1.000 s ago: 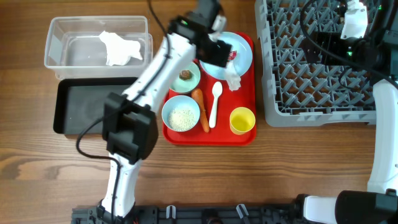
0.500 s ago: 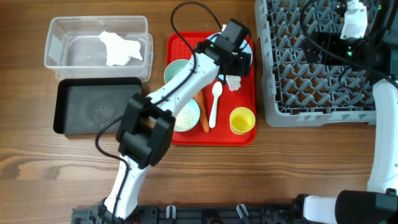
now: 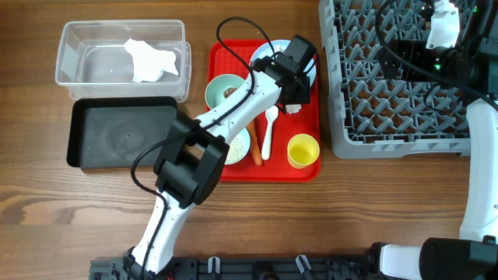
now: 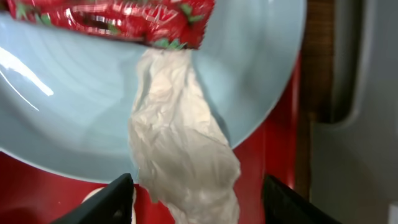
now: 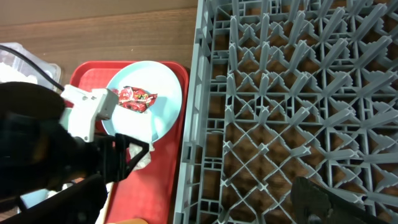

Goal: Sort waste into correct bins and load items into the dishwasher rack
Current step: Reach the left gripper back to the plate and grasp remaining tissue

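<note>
My left gripper (image 4: 199,208) is open low over the red tray, its fingers (image 4: 118,199) either side of a crumpled white tissue (image 4: 183,143) that hangs over the pale blue plate's (image 4: 68,118) edge. The red shiny wrapper (image 4: 118,18) lies on the plate just beyond. In the overhead view the left gripper (image 3: 293,89) is at the tissue (image 3: 292,103). On the tray are a bowl with the brown ball (image 3: 230,92), a bowl of rice (image 3: 236,149), a carrot (image 3: 256,152), a white spoon (image 3: 268,128) and a yellow cup (image 3: 303,149). My right gripper (image 5: 202,211) hangs open and empty over the grey rack (image 5: 292,93).
The clear tub (image 3: 78,58) at the far left holds another white tissue (image 3: 149,59). The black bin (image 3: 120,134) sits in front of it. The red tray (image 3: 272,171) lies between the bins and the rack (image 3: 405,93). The left arm crosses over the tray.
My left gripper has swung right across the plate and come down over the tissue at the plate's edge. The brown-ball bowl is uncovered again. The right arm has not moved.
</note>
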